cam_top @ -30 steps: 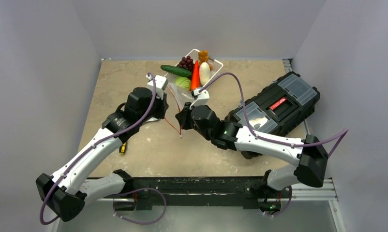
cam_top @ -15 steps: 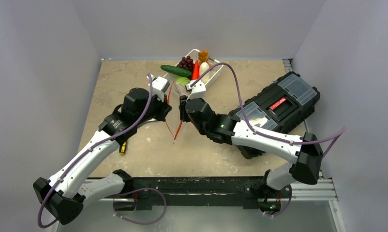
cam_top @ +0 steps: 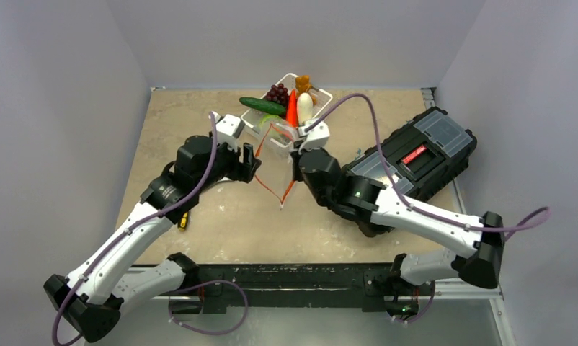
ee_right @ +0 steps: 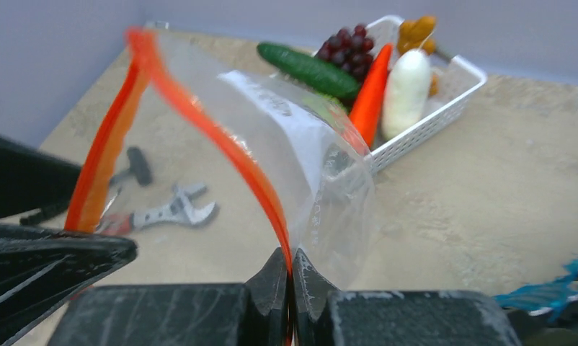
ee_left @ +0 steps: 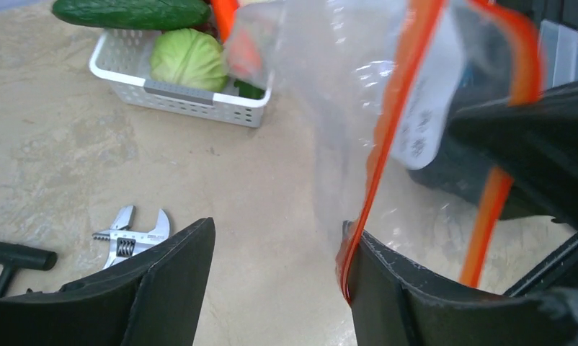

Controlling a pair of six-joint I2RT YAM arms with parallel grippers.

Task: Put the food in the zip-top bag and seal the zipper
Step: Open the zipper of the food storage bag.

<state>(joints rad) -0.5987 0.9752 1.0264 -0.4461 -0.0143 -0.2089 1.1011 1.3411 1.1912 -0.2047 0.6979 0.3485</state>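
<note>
just on the near side of the basket [cam_top: 323, 96], which holds the food [cam_top: 263, 106], the bag [cam_top: 275, 146] is held aloft, mouth spread, with the right gripper [ee_right: 290, 277] jaws clamped together on the zipper [ee_right: 221, 144] and the left gripper [ee_left: 279, 231] jaws wide apart, the strip touching one finger.

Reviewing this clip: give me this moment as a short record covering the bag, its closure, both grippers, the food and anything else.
container: zip-top bag hanging between the two arms, no food seen inside
closure: zipper unsealed, its two strips apart
right arm: right gripper shut on one zipper strip
left arm: left gripper open, the other strip against one finger's inner side
produce: cucumber, cabbage, carrot, white oval piece, dark grapes in the white basket
other: wrench, black toolbox
</note>
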